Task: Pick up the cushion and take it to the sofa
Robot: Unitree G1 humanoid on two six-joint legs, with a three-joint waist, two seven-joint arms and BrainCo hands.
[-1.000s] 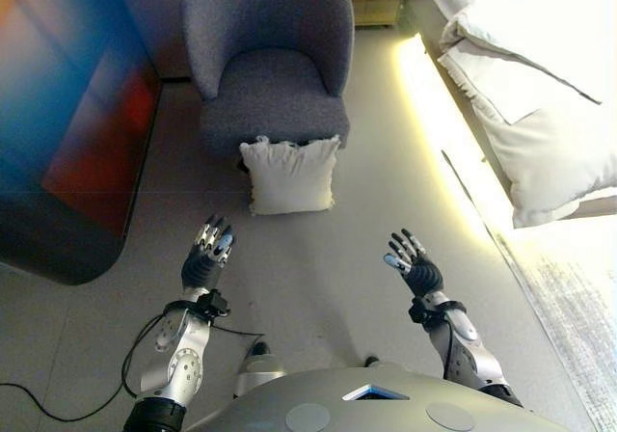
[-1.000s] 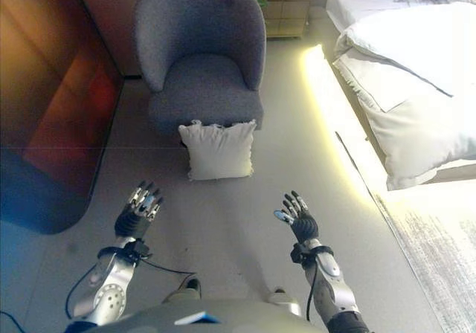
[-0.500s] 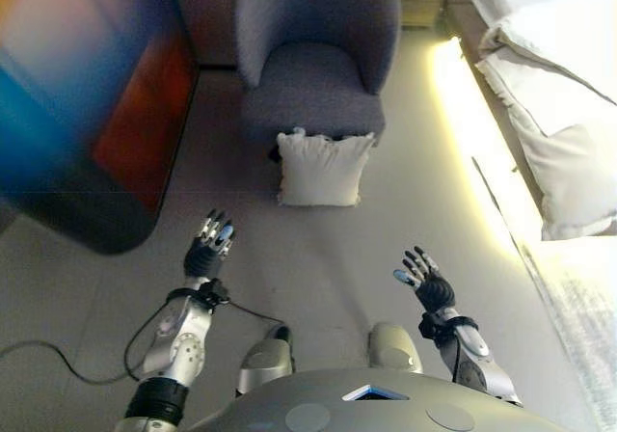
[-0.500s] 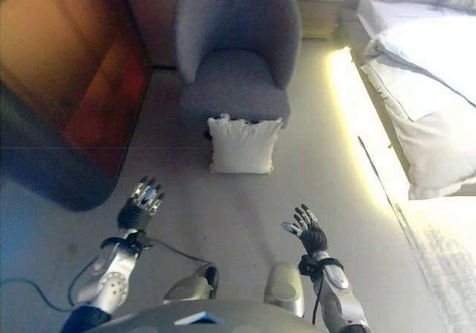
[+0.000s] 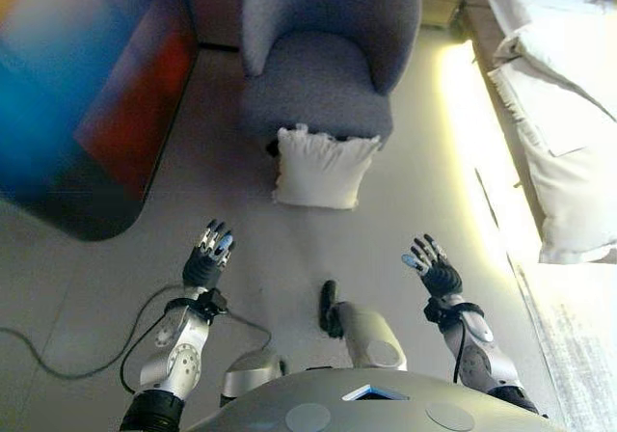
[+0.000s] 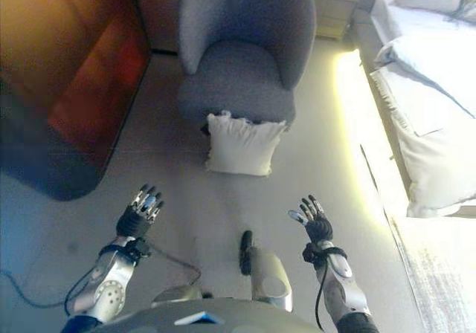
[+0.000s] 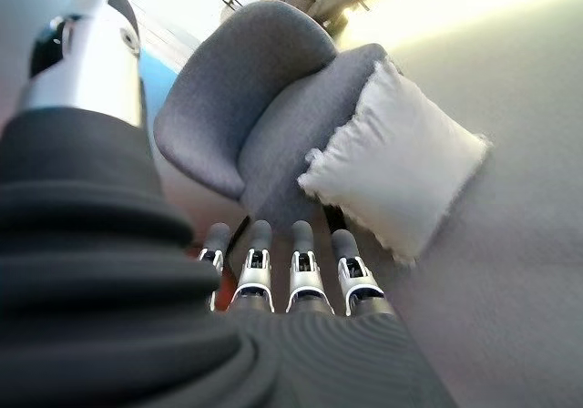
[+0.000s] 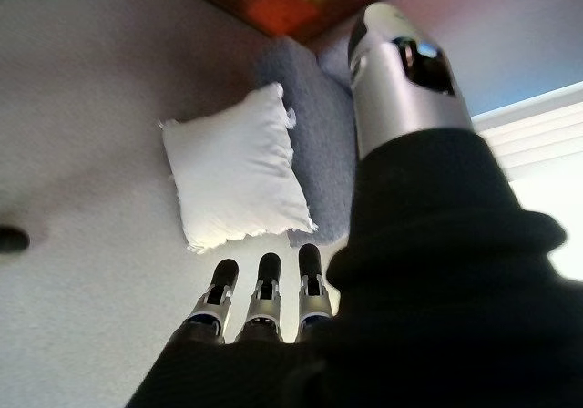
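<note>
A white fringed cushion (image 5: pixel 322 168) stands on the floor, leaning against the front of a grey armchair (image 5: pixel 320 61). It also shows in the wrist views, cushion (image 7: pixel 397 173) and cushion (image 8: pixel 239 169). My left hand (image 5: pixel 207 258) is raised over the floor, short of the cushion and to its left, fingers straight and holding nothing. My right hand (image 5: pixel 432 267) hangs to the cushion's right, at about the same distance, also open and empty. Both hands are well apart from the cushion.
A dark rounded cabinet (image 5: pixel 82 104) with a glossy front stands on the left. A bed with white bedding (image 5: pixel 564 114) lies on the right, a lit strip (image 5: pixel 469 143) along its base. A pale rug (image 5: pixel 578 345) shows at lower right.
The whole picture has shifted as the camera moved forward: armchair and cushion now sit a little closer. Both hands stay open and raised as before.
</note>
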